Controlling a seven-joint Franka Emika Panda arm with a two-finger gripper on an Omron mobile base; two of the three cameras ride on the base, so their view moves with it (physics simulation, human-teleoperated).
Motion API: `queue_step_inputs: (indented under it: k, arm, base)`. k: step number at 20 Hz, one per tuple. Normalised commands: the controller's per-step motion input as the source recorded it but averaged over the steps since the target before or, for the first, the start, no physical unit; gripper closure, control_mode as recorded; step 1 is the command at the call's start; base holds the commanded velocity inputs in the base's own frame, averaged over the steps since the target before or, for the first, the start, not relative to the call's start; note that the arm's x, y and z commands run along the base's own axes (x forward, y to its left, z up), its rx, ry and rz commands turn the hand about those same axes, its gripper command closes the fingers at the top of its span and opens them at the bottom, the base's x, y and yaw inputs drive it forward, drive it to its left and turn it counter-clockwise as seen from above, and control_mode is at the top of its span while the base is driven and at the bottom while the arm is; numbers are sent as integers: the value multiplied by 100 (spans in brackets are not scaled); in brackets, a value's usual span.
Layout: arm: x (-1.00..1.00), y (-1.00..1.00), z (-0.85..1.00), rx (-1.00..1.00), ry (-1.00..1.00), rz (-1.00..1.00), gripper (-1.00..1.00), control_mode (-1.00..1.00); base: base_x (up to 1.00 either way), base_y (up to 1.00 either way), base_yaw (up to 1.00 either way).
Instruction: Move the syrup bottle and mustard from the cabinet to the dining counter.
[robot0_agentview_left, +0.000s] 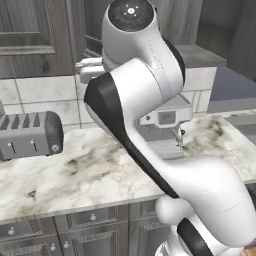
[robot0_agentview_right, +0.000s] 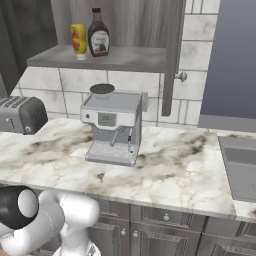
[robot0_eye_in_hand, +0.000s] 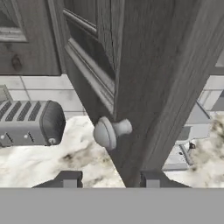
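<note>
The cabinet stands open, and its grey shelf (robot0_agentview_right: 125, 57) carries the yellow mustard (robot0_agentview_right: 78, 41) with the dark brown syrup bottle (robot0_agentview_right: 98, 34) right beside it, both upright at the shelf's left end. My gripper (robot0_eye_in_hand: 109, 181) is open. Its two fingertips (robot0_eye_in_hand: 70, 179) stand far apart just below the round silver knob (robot0_eye_in_hand: 107, 131) of an open cabinet door (robot0_eye_in_hand: 144, 65). The door's lower edge lies between the tips. In the left base view my white hand (robot0_agentview_left: 89, 69) sits up at cabinet height, left of the shelf. The dining counter is out of view.
A marble counter (robot0_agentview_right: 175, 170) runs below the cabinet with a coffee machine (robot0_agentview_right: 112, 125) under the shelf and a toaster (robot0_agentview_right: 22, 115) to the left. A sink (robot0_agentview_right: 240, 167) lies at the right. The right cabinet door (robot0_agentview_right: 172, 55) hangs open edge-on.
</note>
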Motion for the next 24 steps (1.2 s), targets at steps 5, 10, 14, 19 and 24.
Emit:
queue_step_inputs:
  k: [5,10,14,19,24]
  arm:
    - [-100,-94,0,7,-10,0,-100,-100]
    - [-74,-100,6,13,-4,0,-100,-100]
    - [-2,-91,23,25,-16,14,-100,-100]
    - [29,-59,11,30,-12,19,-100,-100]
    - [57,4,-1,22,-1,21,-100,-100]
  base:
    - [0,0,0]
    - [0,0,0]
    - [0,0,0]
    - [0,0,0]
    - [0,0,0]
